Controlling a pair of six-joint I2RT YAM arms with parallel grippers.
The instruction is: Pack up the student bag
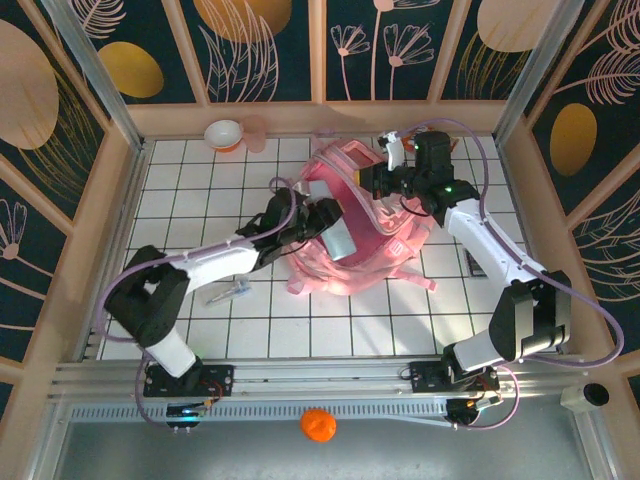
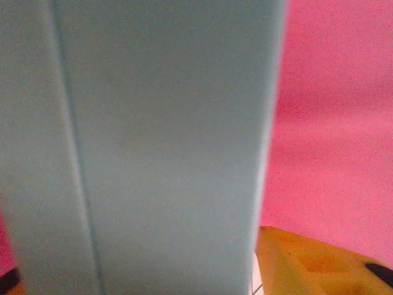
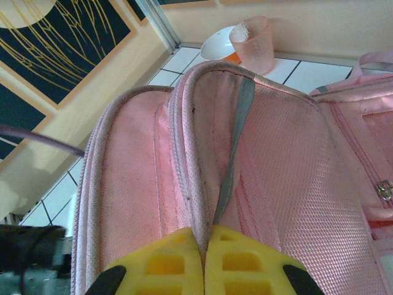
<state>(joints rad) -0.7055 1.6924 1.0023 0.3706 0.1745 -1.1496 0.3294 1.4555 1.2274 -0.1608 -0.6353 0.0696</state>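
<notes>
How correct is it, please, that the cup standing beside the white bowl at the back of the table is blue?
Not quite: the cup beside the white bowl is translucent pink, not blue, as the right wrist view shows.

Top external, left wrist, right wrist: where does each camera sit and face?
Top external: above, behind the bases, looking down on the student bag; both arms show.
Left wrist: close against a gray flat object, bag behind; two orange fingers show.
Right wrist: looks along the bag's open rim toward the cup; right gripper pinches the rim.
Shared: top external also shows that cup.
</notes>
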